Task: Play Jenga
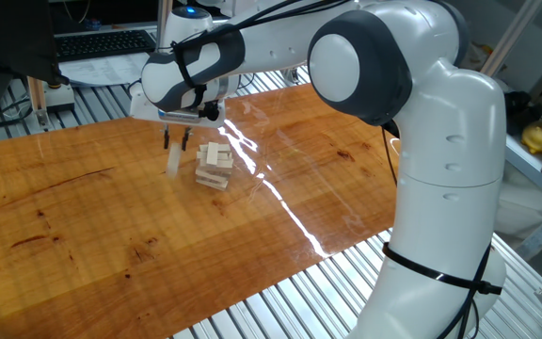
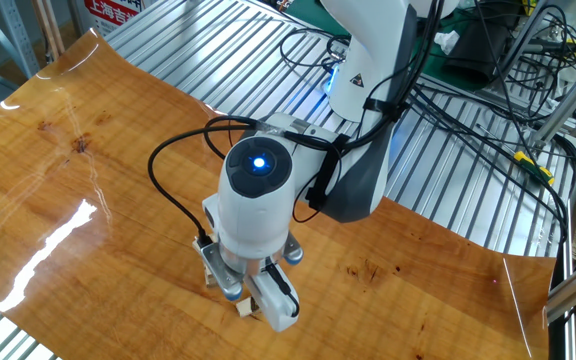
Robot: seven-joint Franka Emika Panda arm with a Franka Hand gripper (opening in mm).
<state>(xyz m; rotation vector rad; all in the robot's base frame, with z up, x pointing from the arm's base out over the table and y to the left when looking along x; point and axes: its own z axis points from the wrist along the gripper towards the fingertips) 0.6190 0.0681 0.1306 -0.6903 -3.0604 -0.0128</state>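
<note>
The Jenga tower (image 1: pixel 215 165), a short crosswise stack of pale wooden blocks, stands on the wooden table (image 1: pixel 111 217). My gripper (image 1: pixel 176 142) hangs just left of the tower, its jaws slightly apart. A single pale block (image 1: pixel 172 163) shows blurred right below the fingertips, free of them and low over the table. In the other fixed view the same block (image 2: pixel 243 310) peeks out under the white gripper body (image 2: pixel 258 200), which hides the tower and the fingers.
The arm's white base and elbow (image 1: pixel 440 141) fill the right side. A keyboard (image 1: pixel 102 42) lies beyond the table's far edge. Metal slats (image 1: pixel 299 301) border the table. Cables (image 2: pixel 488 90) lie on the slats behind the arm.
</note>
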